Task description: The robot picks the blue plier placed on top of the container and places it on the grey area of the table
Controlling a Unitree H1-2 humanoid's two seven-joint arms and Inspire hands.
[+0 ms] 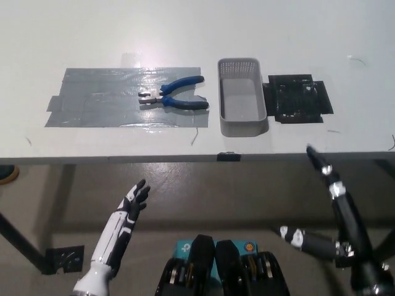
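The blue-handled pliers (173, 96) lie on the grey taped area (105, 105) of the white table, jaws pointing left, handles spread toward the right. The grey perforated container (242, 95) stands just right of them, with nothing in it. My white left hand (133, 201) hangs below the table's front edge at lower left, open, fingers apart. My black right hand (336, 206) is low at the bottom right, below the table edge, open with fingers spread and holding nothing.
A black square patch (297, 98) lies on the table right of the container. The table's front edge (197, 159) runs across the middle of the view, with floor below.
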